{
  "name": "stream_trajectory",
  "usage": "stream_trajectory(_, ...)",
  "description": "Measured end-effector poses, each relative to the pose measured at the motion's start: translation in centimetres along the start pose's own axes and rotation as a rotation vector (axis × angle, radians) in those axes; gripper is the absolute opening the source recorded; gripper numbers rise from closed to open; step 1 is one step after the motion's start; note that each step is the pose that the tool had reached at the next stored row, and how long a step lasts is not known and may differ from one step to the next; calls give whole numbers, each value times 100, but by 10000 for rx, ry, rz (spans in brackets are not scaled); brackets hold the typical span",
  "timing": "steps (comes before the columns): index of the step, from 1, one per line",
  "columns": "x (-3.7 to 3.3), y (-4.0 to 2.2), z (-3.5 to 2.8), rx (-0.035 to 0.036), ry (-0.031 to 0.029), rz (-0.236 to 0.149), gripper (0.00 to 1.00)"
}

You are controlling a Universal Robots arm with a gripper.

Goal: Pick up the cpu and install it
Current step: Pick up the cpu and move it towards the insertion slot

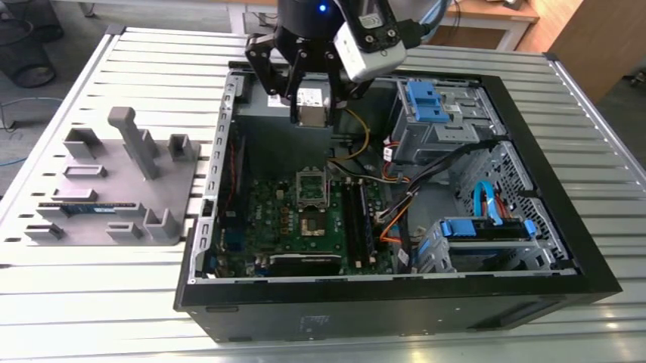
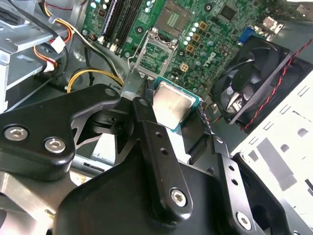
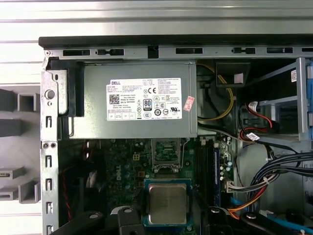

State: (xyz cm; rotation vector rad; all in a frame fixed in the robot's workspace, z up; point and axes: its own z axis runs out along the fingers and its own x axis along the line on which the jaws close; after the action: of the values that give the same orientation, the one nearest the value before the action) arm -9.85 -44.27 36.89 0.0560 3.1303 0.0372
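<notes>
My gripper [image 1: 310,97] is shut on the cpu [image 1: 311,103], a small square chip with a silver top. It hangs above the open computer case [image 1: 565,249], near the power supply end. In both wrist views the cpu [image 2: 172,104] [image 3: 167,203] sits between the black fingers [image 2: 146,122]. Below on the green motherboard [image 1: 265,219], the socket [image 2: 173,17] lies bare with its hinged metal frame [image 2: 155,54] swung open. That frame [image 3: 166,152] lies between the bare socket and the power supply [image 3: 139,100].
A grey fixture tray [image 1: 106,189] holding a memory stick [image 1: 86,206] lies on the table at the exterior view's left. Inside the case are blue drive cages [image 1: 429,102], bundled cables [image 1: 404,204], memory slots [image 1: 355,215] and a black fan [image 2: 254,78].
</notes>
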Motion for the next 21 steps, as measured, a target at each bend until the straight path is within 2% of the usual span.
stream_trajectory(9, 1, -3, 89, 11, -1, 0, 47)
stream_trajectory(21, 2, -10, 259, 10, -1, 0, 47)
